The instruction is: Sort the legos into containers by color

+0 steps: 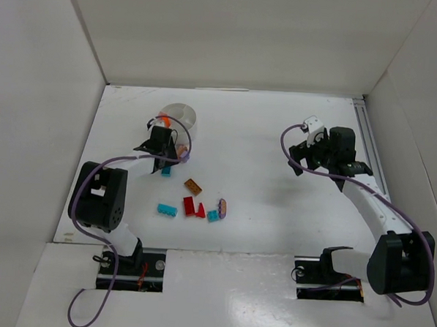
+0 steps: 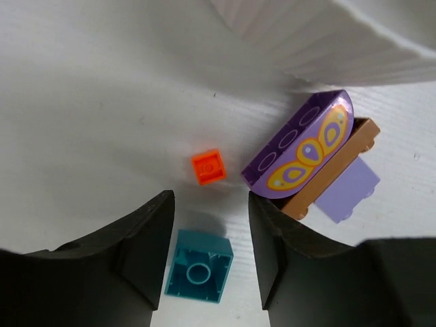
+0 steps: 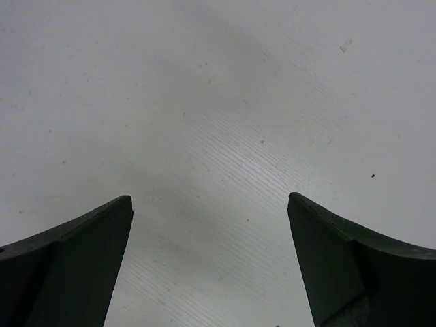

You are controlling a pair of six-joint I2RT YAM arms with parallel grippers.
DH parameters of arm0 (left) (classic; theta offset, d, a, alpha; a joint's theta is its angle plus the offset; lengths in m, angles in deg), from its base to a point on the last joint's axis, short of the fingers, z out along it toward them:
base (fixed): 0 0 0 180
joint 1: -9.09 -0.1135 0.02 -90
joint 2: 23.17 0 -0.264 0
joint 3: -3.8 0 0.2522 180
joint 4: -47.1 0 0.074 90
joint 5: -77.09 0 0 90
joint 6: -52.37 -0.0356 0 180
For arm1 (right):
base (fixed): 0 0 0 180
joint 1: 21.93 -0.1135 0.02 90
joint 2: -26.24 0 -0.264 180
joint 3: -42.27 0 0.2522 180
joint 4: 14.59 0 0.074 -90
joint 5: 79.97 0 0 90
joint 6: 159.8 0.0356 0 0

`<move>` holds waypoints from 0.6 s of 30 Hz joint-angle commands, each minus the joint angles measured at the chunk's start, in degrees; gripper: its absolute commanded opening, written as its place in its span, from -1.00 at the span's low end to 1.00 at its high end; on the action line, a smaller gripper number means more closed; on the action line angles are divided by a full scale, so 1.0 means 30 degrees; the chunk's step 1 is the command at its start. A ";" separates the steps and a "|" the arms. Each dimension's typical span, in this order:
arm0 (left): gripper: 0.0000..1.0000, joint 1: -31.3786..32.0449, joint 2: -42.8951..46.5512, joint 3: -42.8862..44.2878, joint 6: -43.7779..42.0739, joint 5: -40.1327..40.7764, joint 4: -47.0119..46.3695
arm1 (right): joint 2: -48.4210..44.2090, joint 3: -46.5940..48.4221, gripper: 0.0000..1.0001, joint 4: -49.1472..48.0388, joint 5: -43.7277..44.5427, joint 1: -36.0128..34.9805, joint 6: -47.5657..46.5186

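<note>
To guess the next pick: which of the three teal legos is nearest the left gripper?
The teal brick seen between the left gripper's open jaws in the wrist view. The other two lie farther off, beside the red legos.

White table point(image 1: 276, 181) inside white walls point(image 1: 232, 40) (grey rail point(image 1: 362, 112) along its right edge)
</note>
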 commanded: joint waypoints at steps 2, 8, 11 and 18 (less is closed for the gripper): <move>-0.16 -0.0002 -0.0741 0.1214 0.0101 0.0322 0.0170 | -0.0012 -0.0020 1.00 -0.0527 -0.0148 0.0102 -0.0224; -0.36 -0.0002 -0.0919 0.1214 0.0451 0.0525 0.0755 | -0.0188 -0.0020 1.00 -0.0527 -0.0148 0.0278 -0.0224; -0.53 -0.0002 -0.1095 0.1214 0.0453 0.0527 0.0961 | -0.0188 -0.0020 1.00 -0.0527 -0.0148 0.0278 -0.0224; -0.82 -0.0002 0.0309 0.1388 0.0658 0.0964 0.1313 | -0.0188 -0.0020 1.00 -0.0527 -0.0148 0.0278 -0.0224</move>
